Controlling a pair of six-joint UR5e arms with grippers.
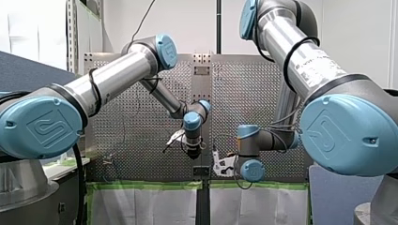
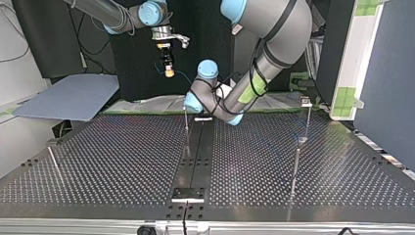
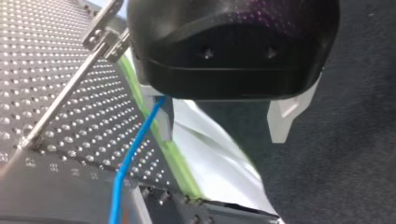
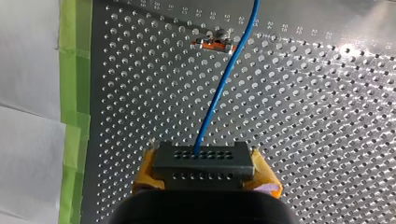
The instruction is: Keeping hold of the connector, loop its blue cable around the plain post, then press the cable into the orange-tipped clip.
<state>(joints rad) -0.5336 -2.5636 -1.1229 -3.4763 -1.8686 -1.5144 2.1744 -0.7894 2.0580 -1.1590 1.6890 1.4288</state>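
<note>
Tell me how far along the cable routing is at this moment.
Done: my right gripper holds the connector. In hand: the blue cable runs from it straight past the orange-tipped clip, beside it, not in it. My left gripper is open, with the cable by one finger. Left: no view shows a loop around a post, so looping and pressing in both seem to remain.

Away from the connector (image 4: 203,161), the blue cable (image 4: 219,93) is cut off by the right wrist view's edge. The connector's rear is hidden under my right claw (image 4: 205,171). In the left wrist view the cable's ends are lost: one behind my left claw (image 3: 223,136), one past the edge.
</note>
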